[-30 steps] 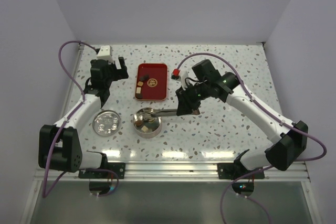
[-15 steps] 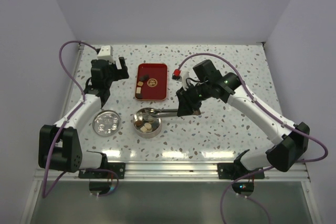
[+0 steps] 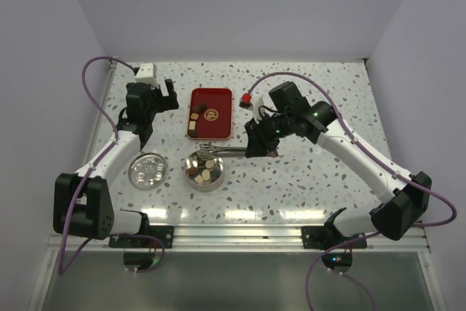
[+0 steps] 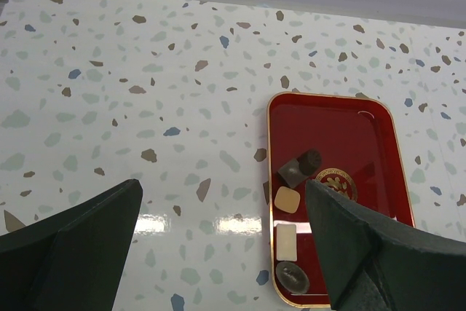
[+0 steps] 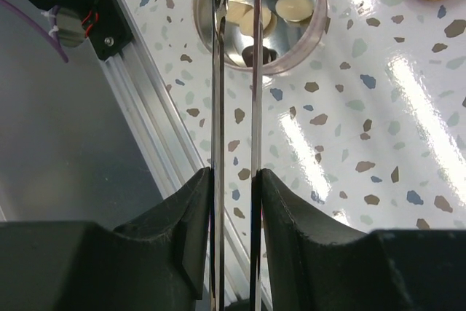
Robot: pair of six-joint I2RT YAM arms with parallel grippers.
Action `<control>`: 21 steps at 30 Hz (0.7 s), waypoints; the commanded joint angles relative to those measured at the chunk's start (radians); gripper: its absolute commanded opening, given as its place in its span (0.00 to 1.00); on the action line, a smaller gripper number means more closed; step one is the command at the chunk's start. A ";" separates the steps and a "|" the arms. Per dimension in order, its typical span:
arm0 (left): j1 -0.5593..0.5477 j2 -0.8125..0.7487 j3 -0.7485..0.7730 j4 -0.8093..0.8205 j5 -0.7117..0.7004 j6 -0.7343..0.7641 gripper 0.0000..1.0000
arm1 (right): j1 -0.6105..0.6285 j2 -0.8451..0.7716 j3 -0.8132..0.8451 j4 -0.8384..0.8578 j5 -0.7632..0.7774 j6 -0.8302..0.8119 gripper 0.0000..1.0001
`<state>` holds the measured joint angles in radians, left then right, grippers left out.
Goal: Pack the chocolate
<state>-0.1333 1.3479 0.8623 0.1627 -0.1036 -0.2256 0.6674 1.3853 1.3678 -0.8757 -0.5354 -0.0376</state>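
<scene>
The right gripper (image 3: 261, 143) has its fingers pinched narrow on a pair of metal tweezers (image 3: 226, 152), which serve as a fine tip for pieces too small for the fingers themselves. In the right wrist view the two thin blades run straight out from between the pads, with a slim gap between them. Their ends reach over the rim of the open round tin (image 3: 216, 182); whether a piece sits between the tips cannot be made out. The right arm stretches in from the right side with its elbow raised and its wrist turned down and leftward, so the tool slants down toward the bench (image 3: 306, 172). The chocolate is split between two places. Several dark and cream pieces (image 3: 204, 172) lie heaped in the tin, while a few (image 3: 194, 123) wait along the left edge of the red tray (image 3: 222, 118) just behind it. The left gripper (image 3: 151, 100) hangs beside the tray with its fingers spread wide and holding nothing, its arm folded back out of the way. The tin's lid (image 3: 148, 171) rests apart on the left, off the tin, probably until filling is done.
</scene>
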 commanded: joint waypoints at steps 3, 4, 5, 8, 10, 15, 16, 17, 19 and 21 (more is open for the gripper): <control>-0.006 -0.032 0.043 0.008 0.002 -0.011 1.00 | 0.003 0.029 0.039 0.102 0.057 -0.001 0.35; -0.006 -0.032 0.046 0.008 0.002 -0.009 1.00 | 0.003 0.037 0.040 0.128 0.060 -0.001 0.35; -0.006 -0.033 0.044 0.006 0.002 -0.009 1.00 | 0.001 0.046 0.050 0.138 0.066 -0.004 0.35; -0.006 -0.035 0.044 0.006 -0.002 -0.009 1.00 | -0.009 0.084 0.079 0.175 0.095 -0.016 0.35; -0.006 -0.035 0.043 0.006 -0.002 -0.009 1.00 | -0.031 0.112 0.093 0.213 0.109 -0.019 0.35; -0.006 -0.035 0.043 0.006 -0.004 -0.008 1.00 | -0.092 0.197 0.142 0.314 0.094 -0.001 0.35; -0.006 -0.036 0.044 0.006 -0.005 -0.008 1.00 | -0.104 0.214 0.158 0.322 0.095 0.001 0.35; -0.006 -0.035 0.044 0.006 -0.005 -0.008 1.00 | -0.107 0.230 0.168 0.326 0.097 0.001 0.35; -0.006 -0.035 0.043 0.006 -0.008 -0.006 1.00 | -0.117 0.279 0.194 0.340 0.097 0.001 0.36; -0.006 -0.035 0.043 0.006 -0.010 -0.004 1.00 | -0.121 0.310 0.208 0.360 0.098 0.002 0.36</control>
<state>-0.1333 1.3415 0.8623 0.1623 -0.1043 -0.2256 0.5488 1.6638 1.5211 -0.5983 -0.4442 -0.0410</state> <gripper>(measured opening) 0.997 0.357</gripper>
